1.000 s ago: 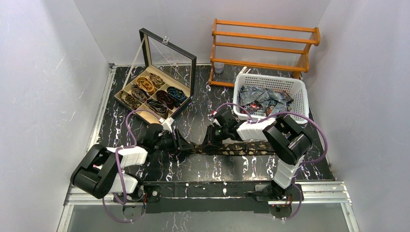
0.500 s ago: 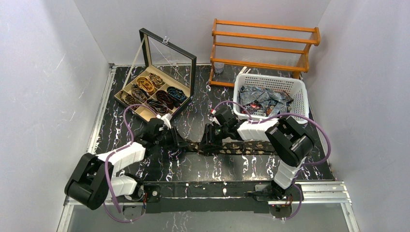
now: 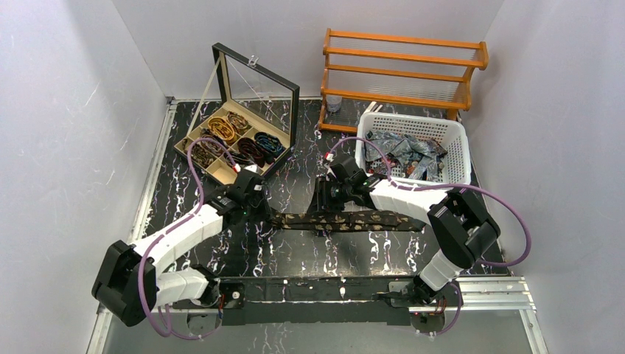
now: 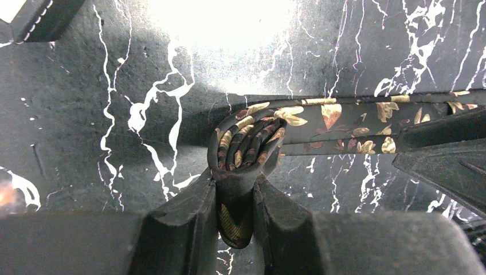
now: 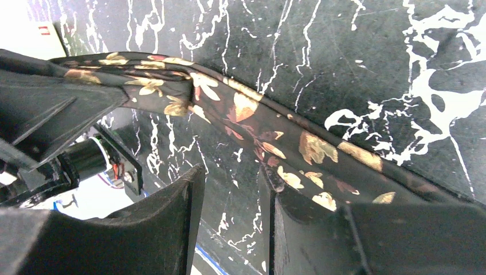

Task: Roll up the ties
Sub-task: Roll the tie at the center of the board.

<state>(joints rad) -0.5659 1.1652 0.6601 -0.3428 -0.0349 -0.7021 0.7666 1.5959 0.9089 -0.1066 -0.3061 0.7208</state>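
Left arm (image 3: 177, 232) stretched toward tie box (image 3: 219, 172), coils (image 3: 247, 146) inside. Left end effector (image 4: 236, 189) pinches started coil (image 4: 246, 140) of gold-floral tie (image 3: 354, 220); right end effector (image 5: 235, 183) parted, empty. Strip mostly unrolled.

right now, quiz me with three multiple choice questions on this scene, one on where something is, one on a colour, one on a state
1. Where does the white basket stand?
A. At the far right of the table, in front of the wooden rack.
B. On the rack's top shelf.
C. At the near left corner.

2. What does the tie stretched on the table look like?
A. Plain teal.
B. Dark with gold flowers.
C. Orange stripes.

3. What is the left gripper doing?
A. Open over the basket.
B. Shut on nothing.
C. Shut on the tie's coiled end.

Answers:
1 A, the top view shows it just before the rack.
2 B, both wrist views show gold blooms on dark cloth.
3 C, the left wrist view shows the coil pinched between its fingers.
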